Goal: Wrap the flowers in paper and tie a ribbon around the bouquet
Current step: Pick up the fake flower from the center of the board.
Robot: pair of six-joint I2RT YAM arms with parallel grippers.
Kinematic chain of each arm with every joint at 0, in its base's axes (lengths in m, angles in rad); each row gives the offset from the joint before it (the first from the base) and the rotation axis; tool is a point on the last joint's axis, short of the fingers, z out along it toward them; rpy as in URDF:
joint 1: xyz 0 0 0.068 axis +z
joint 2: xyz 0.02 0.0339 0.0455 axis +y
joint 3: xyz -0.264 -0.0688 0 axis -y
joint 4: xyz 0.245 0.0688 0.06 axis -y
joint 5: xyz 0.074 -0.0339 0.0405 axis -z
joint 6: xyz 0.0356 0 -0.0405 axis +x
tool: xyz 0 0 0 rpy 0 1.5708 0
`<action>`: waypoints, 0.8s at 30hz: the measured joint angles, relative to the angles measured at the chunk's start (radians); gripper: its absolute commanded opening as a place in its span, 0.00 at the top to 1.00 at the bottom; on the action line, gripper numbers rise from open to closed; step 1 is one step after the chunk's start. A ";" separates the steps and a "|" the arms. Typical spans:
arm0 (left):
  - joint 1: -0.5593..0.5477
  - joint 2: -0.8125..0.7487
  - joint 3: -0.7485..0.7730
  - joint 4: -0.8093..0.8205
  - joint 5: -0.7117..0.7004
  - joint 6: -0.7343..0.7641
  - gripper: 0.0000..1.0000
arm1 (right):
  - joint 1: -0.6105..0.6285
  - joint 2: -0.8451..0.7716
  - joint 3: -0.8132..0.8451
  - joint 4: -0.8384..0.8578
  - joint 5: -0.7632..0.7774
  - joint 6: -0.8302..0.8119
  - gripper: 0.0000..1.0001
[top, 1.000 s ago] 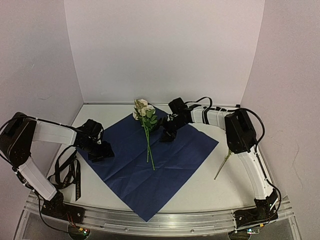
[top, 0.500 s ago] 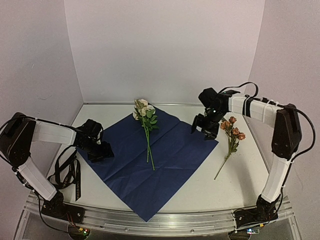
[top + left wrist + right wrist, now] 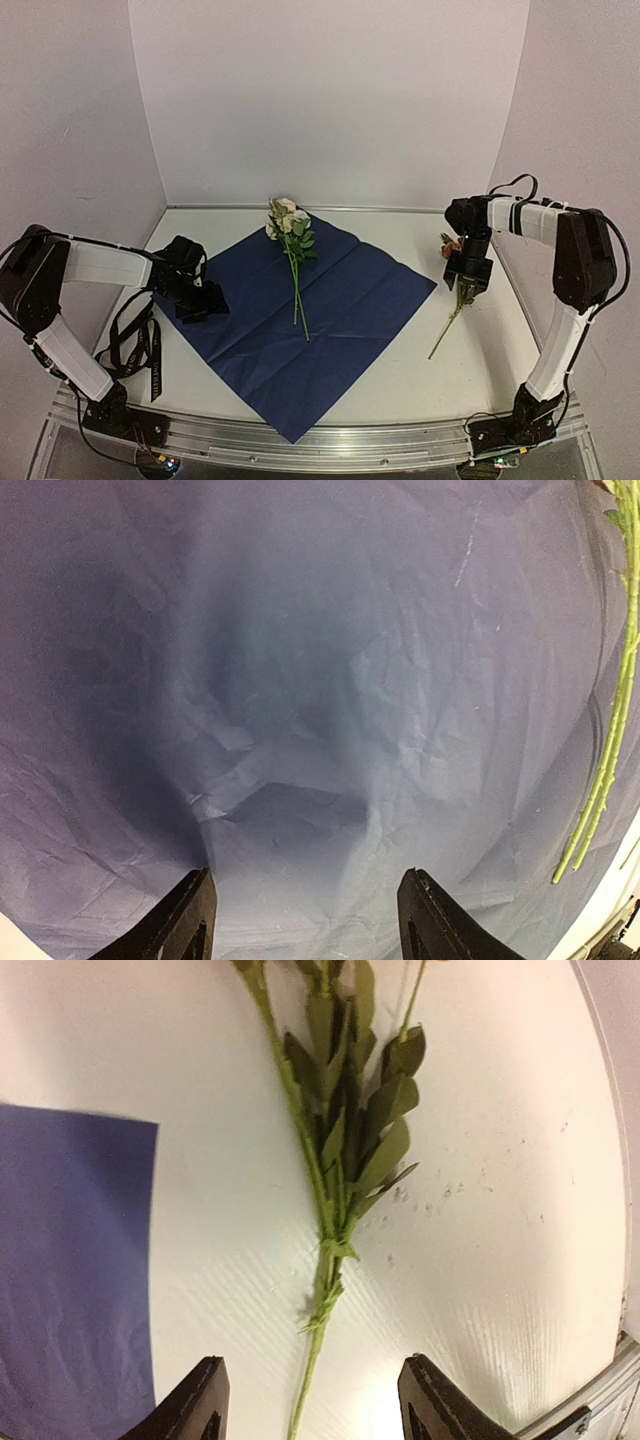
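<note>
Top external view: the paper [image 3: 350,300] lies flat on the table [image 3: 400,380], navy face up and turned like a diamond, with one corner toward the back wall and another reaching the near edge. The flowers [image 3: 293,262], a cream-headed bunch, rest on the paper with their blooms at its far corner and their thin stems running toward its middle. A separate leafy sprig [image 3: 450,325] lies on the bare table by the right edge, just beyond the paper's right corner; its upper part is hidden under the right gripper [image 3: 467,275], which hangs low over it. The left gripper [image 3: 200,303] sits over the paper's left corner, and the ribbon [image 3: 140,350] lies looped on the table near the left edge, beside the left arm. In the left wrist view the left gripper [image 3: 307,880] has its fingers spread with nothing between them, above creased paper [image 3: 320,680], with green stems [image 3: 615,710] at the frame's right side. In the right wrist view the right gripper [image 3: 312,1365] is likewise parted and holds nothing; the leafy sprig [image 3: 340,1150] lies on the white table [image 3: 500,1210] with its stem running down toward the gap between the fingers, and the paper's corner [image 3: 70,1260] shows at the left.
</note>
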 measured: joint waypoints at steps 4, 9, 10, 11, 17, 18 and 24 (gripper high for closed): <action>0.000 0.000 0.011 -0.002 0.001 0.000 0.35 | -0.039 0.045 0.000 0.014 -0.008 -0.020 0.42; 0.000 0.000 0.025 -0.017 0.003 0.002 0.35 | -0.086 0.115 0.001 0.062 -0.055 -0.033 0.45; 0.000 0.000 0.028 -0.019 0.002 0.003 0.35 | -0.096 0.131 0.001 0.071 -0.063 -0.034 0.46; 0.000 0.000 0.032 -0.021 0.002 0.004 0.35 | -0.105 0.146 0.003 0.077 -0.072 -0.034 0.46; 0.000 -0.008 0.063 -0.045 0.001 0.006 0.35 | -0.147 0.197 0.020 0.107 -0.121 -0.018 0.61; 0.000 -0.013 0.069 -0.047 0.000 0.006 0.35 | -0.150 0.199 0.020 0.115 -0.131 -0.011 0.67; 0.000 -0.036 0.096 -0.065 0.000 0.006 0.35 | -0.155 0.203 0.019 0.152 -0.177 0.035 1.00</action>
